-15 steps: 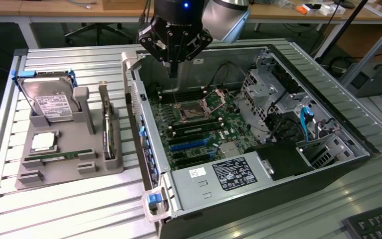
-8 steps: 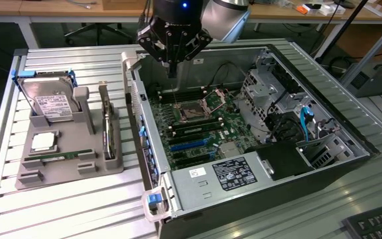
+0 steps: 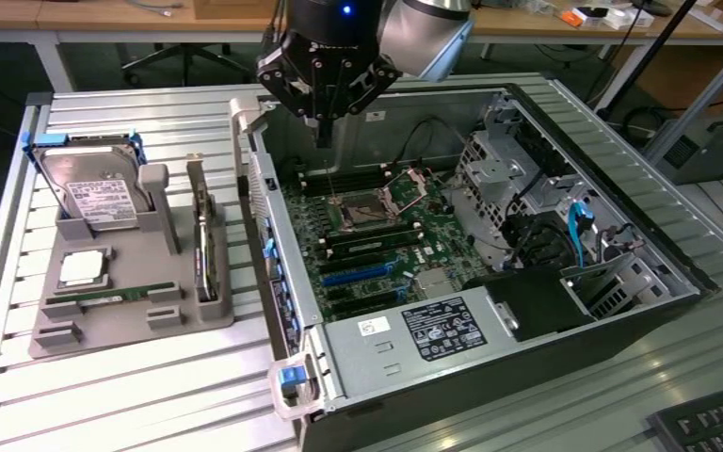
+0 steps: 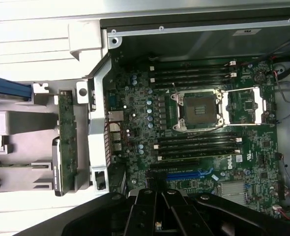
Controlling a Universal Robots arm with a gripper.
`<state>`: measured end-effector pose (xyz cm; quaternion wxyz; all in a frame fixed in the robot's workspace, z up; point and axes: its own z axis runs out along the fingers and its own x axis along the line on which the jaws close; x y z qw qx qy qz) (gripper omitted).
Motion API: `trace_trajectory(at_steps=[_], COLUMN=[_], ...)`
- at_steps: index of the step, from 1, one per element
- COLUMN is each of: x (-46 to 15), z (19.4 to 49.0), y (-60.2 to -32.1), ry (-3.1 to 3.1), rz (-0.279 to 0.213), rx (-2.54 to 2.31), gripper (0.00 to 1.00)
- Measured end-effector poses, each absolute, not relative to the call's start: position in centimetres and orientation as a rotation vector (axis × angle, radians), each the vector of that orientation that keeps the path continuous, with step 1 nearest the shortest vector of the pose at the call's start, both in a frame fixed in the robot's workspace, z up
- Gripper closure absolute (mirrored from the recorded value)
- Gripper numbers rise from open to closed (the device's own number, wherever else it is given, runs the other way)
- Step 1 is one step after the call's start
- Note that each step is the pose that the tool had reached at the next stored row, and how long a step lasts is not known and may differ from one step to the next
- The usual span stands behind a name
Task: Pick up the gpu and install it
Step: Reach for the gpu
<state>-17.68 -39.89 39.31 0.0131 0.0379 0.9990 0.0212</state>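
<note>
While my end effector (image 3: 324, 127) hangs over the rear edge of the open computer case (image 3: 663, 273), its fingers are pressed together with nothing between them, so the pick is not yet begun. Beneath me and a little inward lies the motherboard (image 3: 387, 235). The gpu (image 3: 204, 240) sits lower than my fingertips and off to one side, just across the case wall, standing on edge in the grey holder (image 3: 123, 325) on the worktop (image 3: 110, 395) (the hard drive (image 3: 95, 198) stands farther out in the same holder). To do this well, I judge I must spread the fingers, set them across the card's thin top edge, and descend squarely so it doesn't tilt.
</note>
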Motion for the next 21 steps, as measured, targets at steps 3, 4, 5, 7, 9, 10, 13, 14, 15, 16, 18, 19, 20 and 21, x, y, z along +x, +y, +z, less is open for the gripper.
trace_trajectory(at_steps=[3,4,5,7,9,10,13,14,15,16,18,19,20,21], x=[-17.78,-17.80,-17.83,-17.86,-17.90,-17.91,-17.98,-18.01,-18.04,-18.07,-18.13,-18.16,-18.19,-18.22], z=[39.31,39.31,39.31,39.31,39.30,39.30,39.31,39.30,39.31,39.30,39.30,39.30,39.30,39.30], y=[-39.89,-39.89,-39.89,-39.89,-39.89,-39.89,-39.89,-39.89,-39.89,-39.89,-39.89,-39.89,-39.89,-39.89], ry=[3.113,3.112,3.113,3.112,3.112,3.112,3.113,3.112,3.113,3.113,3.112,3.112,3.113,3.112], rz=[0.066,0.066,0.066,0.066,0.066,0.066,0.066,0.066,0.066,0.066,0.066,0.066,0.066,0.066], rx=[0.118,0.118,0.118,0.118,0.118,0.118,0.118,0.118,0.118,0.118,0.118,0.118,0.118,0.118], gripper=[0.89,0.89,0.89,0.89,0.89,0.89,0.89,0.89,0.89,0.89,0.89,0.89,0.89,0.89])
